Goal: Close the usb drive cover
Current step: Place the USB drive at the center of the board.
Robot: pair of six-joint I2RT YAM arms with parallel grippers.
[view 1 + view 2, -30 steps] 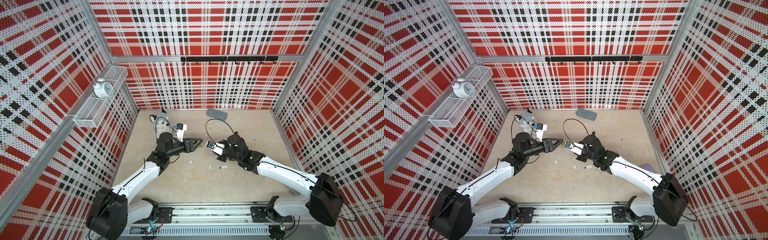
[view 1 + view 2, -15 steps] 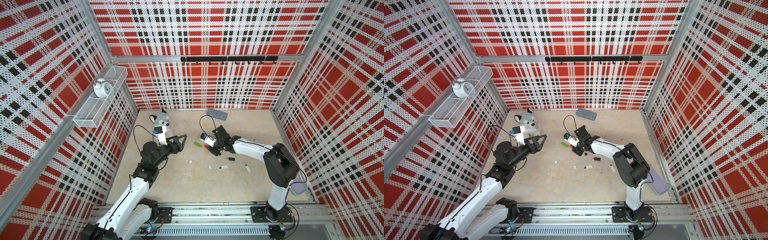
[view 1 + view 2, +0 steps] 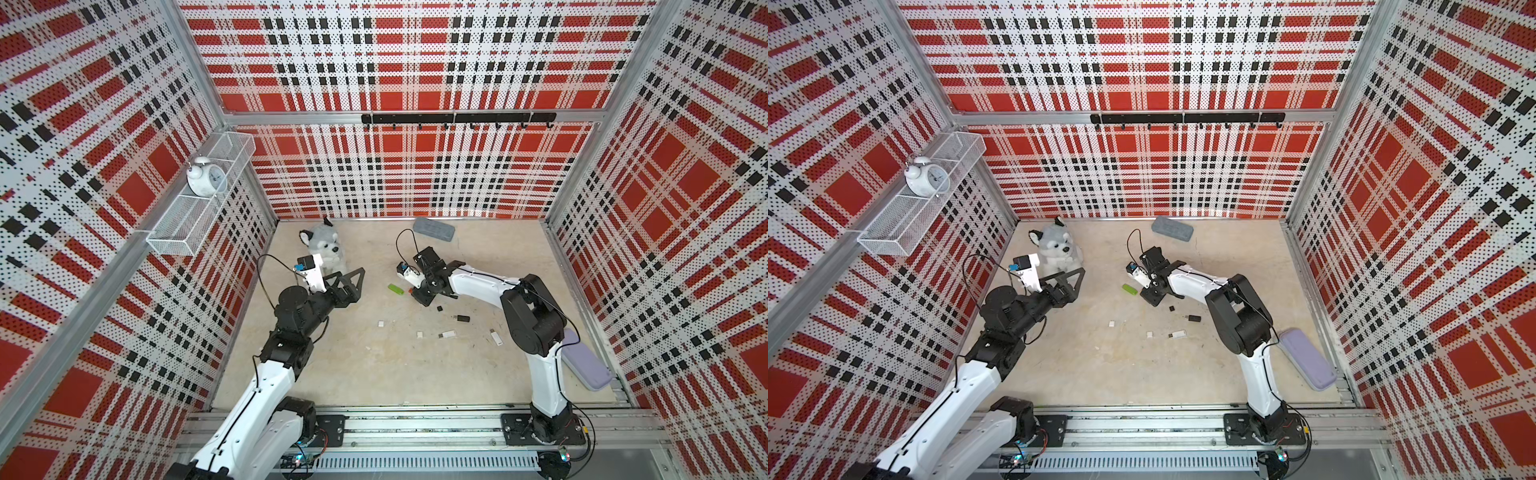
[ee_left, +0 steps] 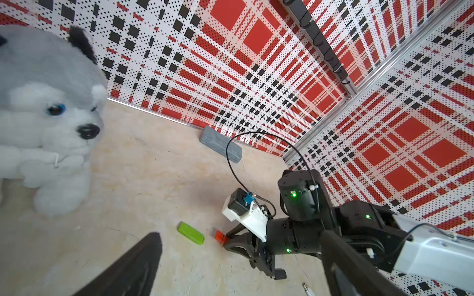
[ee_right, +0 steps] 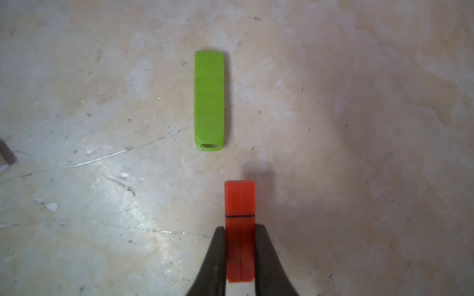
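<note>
Bare floor all round the green drive (image 5: 209, 100), walls well off. Right gripper (image 5: 240, 228) just beside it, jaws clamped on the red usb drive (image 5: 240, 202): cap on, thin dark seam showing. Left gripper (image 3: 358, 286) on the green drive's other side, jaws wide apart.

Red plaid perforated walls (image 3: 415, 62), scuffed beige floor (image 3: 374, 374), wire shelf (image 3: 174, 239), black hook rail (image 3: 457, 118)
</note>
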